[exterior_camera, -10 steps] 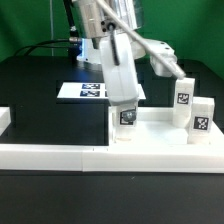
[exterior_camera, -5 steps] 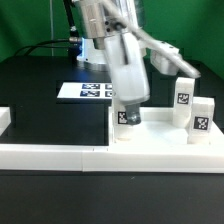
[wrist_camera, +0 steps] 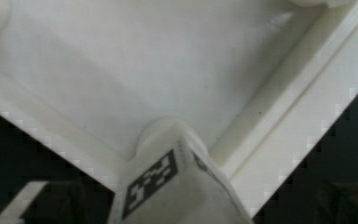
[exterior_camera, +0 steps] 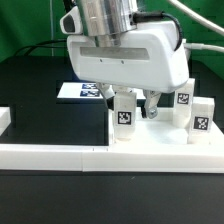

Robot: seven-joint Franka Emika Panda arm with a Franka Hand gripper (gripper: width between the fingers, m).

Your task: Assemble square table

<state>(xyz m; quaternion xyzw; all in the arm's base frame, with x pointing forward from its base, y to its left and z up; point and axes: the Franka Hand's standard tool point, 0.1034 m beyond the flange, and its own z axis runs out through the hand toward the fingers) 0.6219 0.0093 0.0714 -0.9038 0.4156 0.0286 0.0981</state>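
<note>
Green backdrop and a black bench point(exterior_camera: 40, 100) frame the scene. At the centre the tool point(exterior_camera: 135, 103) hangs with jaws wide, holding nothing, straddling 1 upright leg point(exterior_camera: 124, 117) that stands at a corner of the square top point(exterior_camera: 150, 130). Judging by looks, the legs are light, rigid, smooth plastic, best pinched across their flat sides near the upper end. Counted: 1 top, 4 legs visible, 2 of them point(exterior_camera: 184, 98) point(exterior_camera: 201, 118) toward the exterior view's right; behind lies 1 marker board point(exterior_camera: 75, 92).
</note>
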